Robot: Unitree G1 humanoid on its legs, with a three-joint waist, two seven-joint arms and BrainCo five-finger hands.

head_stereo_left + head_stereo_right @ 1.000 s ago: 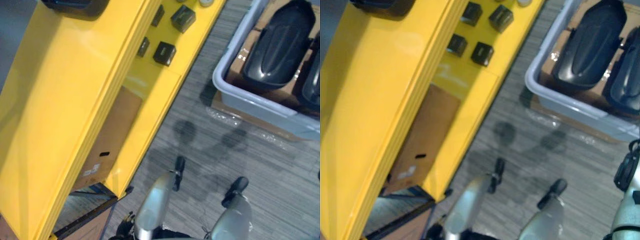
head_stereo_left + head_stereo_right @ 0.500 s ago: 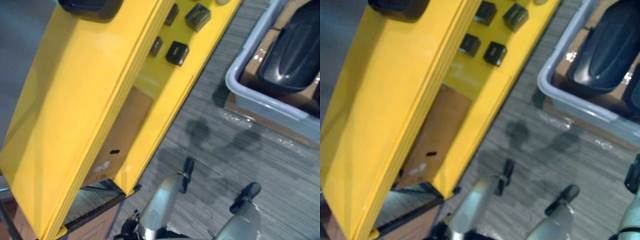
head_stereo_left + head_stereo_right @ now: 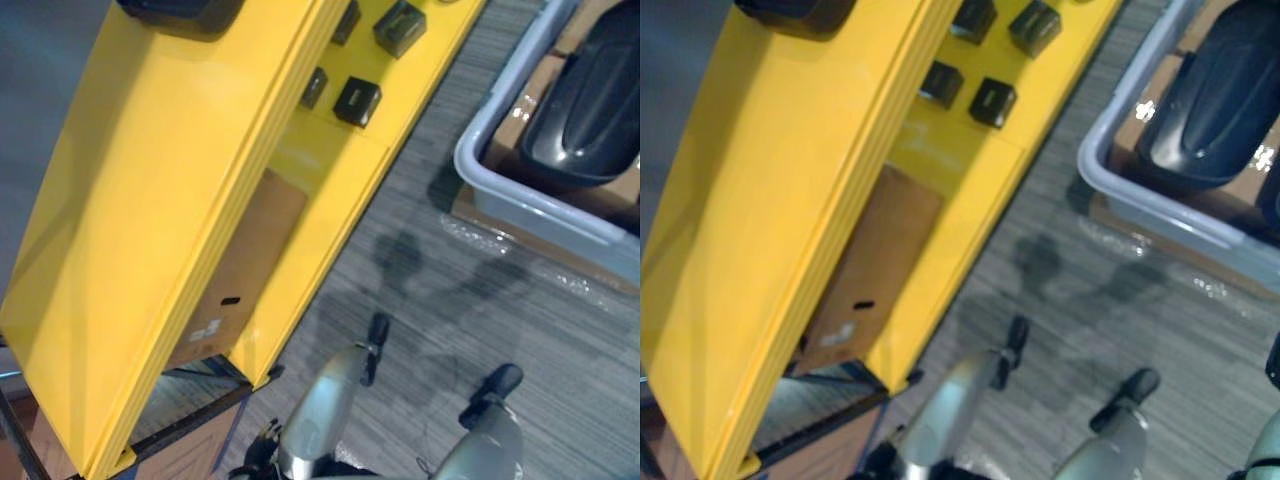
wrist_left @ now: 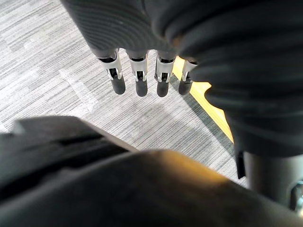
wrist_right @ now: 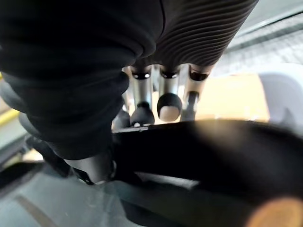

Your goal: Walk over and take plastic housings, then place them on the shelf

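Since the plastic housings [image 3: 585, 110] lie in the grey bin [image 3: 520, 205] beside the yellow shelf [image 3: 150, 200], I judge the walk-over finished; left hand [image 4: 141, 82] hangs slack-fingered, empty, right hand is closing on a housing. Next: grip housing, lift.
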